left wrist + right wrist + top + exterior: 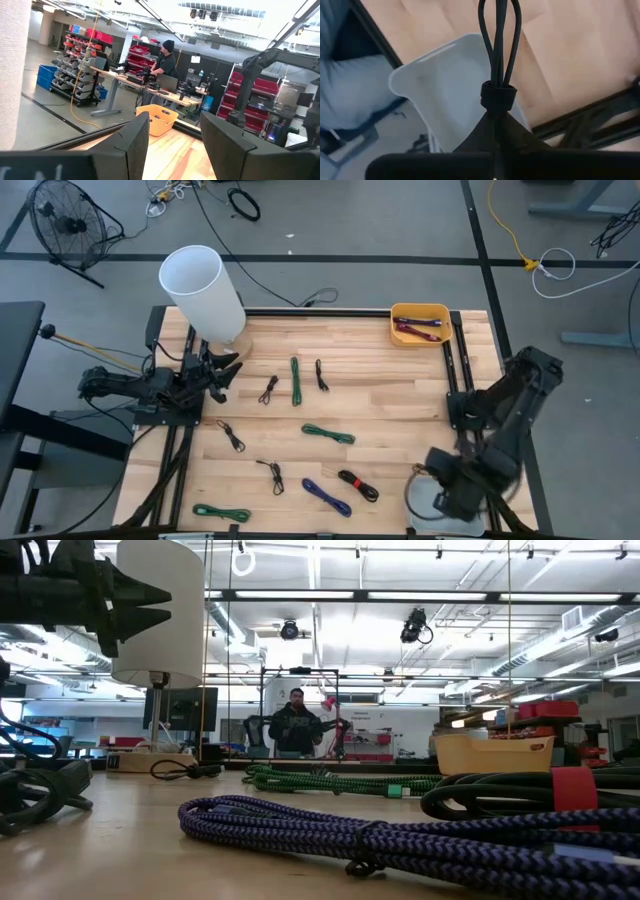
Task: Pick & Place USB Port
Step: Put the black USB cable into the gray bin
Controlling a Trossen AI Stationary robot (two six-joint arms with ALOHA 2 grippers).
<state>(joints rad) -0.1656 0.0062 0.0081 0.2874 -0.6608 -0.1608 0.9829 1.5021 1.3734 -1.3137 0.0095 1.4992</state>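
Observation:
My right gripper (495, 119) is shut on a bundled black USB cable (498, 45). It hangs over a white tray (445, 85) at the table's near right corner (428, 502). In the high view the right gripper (442, 480) is blurred. My left gripper (216, 370) waits open at the table's left edge, beside a white cylinder (204, 288). Nothing lies between its fingers (134, 141). Several other bundled cables lie flat on the table: black (268, 388), green (296, 380) and purple (327, 496). My right gripper pinches the black cable bundle between its two shut fingers, right at the black band (498, 96) that ties the bundle. The fingers point down from above. The bundle's loops (498, 30) hang below the fingers, over the tray; whether they touch it I cannot tell.
A yellow bin (420, 323) at the far right holds a few cables. Black frame rails (452, 370) run along the table's sides. In the low view a purple cable (400, 840) and a black cable with a red band (572, 790) lie close. A person stands far behind the table.

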